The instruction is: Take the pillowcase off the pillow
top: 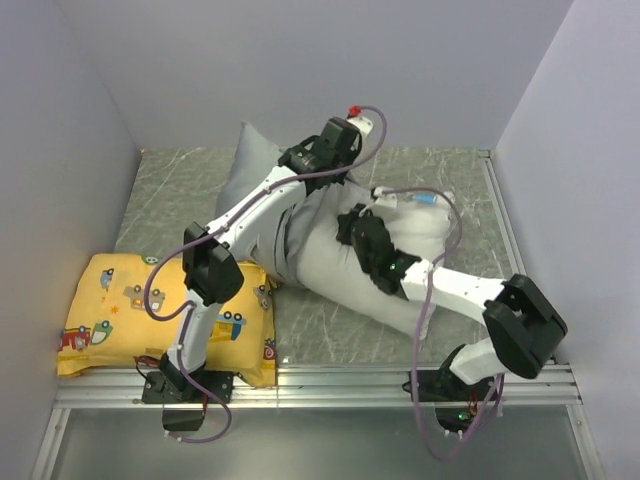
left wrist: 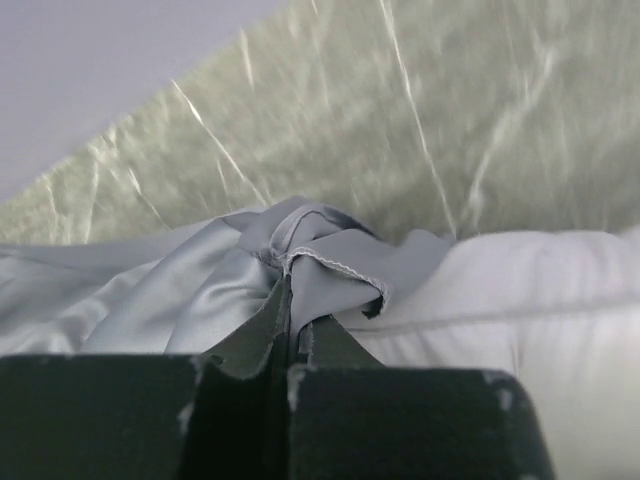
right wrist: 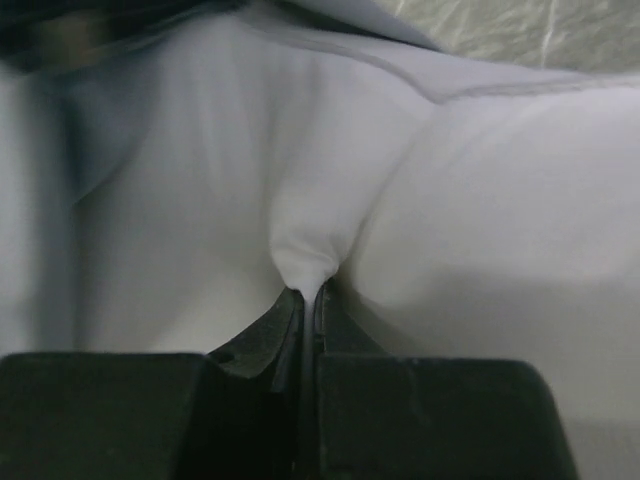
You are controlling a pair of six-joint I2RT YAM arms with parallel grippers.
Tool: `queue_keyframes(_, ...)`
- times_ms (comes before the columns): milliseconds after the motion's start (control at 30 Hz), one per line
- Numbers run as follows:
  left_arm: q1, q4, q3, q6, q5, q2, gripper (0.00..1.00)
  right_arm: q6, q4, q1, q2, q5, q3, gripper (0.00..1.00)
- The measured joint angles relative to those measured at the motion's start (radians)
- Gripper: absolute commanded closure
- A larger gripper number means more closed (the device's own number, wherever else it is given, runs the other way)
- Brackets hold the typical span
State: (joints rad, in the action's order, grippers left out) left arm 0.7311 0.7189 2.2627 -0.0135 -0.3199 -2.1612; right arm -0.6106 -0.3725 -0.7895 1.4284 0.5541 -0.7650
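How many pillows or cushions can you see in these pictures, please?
2. The yellow cushion lies at the near left. The white pillow lies in the middle, its far-left end still inside the pillowcase. No others show, though one could be hidden beneath.

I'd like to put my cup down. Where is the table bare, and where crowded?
Bare table shows between the yellow cushion and the pillow in front, along the left wall behind the cushion, and in the far right corner. The middle is crowded: left hand on pillowcase, right hand on pillow.
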Motion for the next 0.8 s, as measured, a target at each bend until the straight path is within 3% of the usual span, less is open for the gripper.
queue_keyframes(133, -0.038, -0.138, -0.081, 0.039, 0.025, 0.084, 1.00, -0.010, 0.048, 0.143, 0.070, -0.132, -0.122, 1.00)
queue_keyframes(300, -0.063, -0.267, -0.249, 0.090, 0.133, 0.284, 1.00, -0.009, 0.156, 0.199, 0.102, -0.193, -0.290, 1.00)
queue_keyframes(400, -0.064, -0.323, -0.372, 0.136, 0.214, 0.407, 1.00, -0.017, 0.153, 0.210, 0.094, -0.213, -0.306, 1.00)
queue_keyframes(533, -0.065, -0.456, -0.607, 0.224, 0.302, 0.550, 1.00, -0.054, 0.070, 0.210, 0.073, -0.282, -0.220, 1.00)
queue_keyframes(667, -0.063, -0.640, -1.009, 0.359, 0.325, 0.702, 0.99, -0.087, -0.011, 0.203, 0.077, -0.383, -0.042, 0.98)
queue_keyframes(767, -0.039, -0.756, -1.247, 0.462, 0.340, 0.759, 0.99, -0.090, -0.072, 0.203, 0.073, -0.426, 0.093, 0.87)
queue_keyframes(800, -0.020, -0.794, -1.310, 0.491, 0.342, 0.774, 1.00, -0.091, -0.097, 0.203, 0.062, -0.439, 0.138, 0.77)
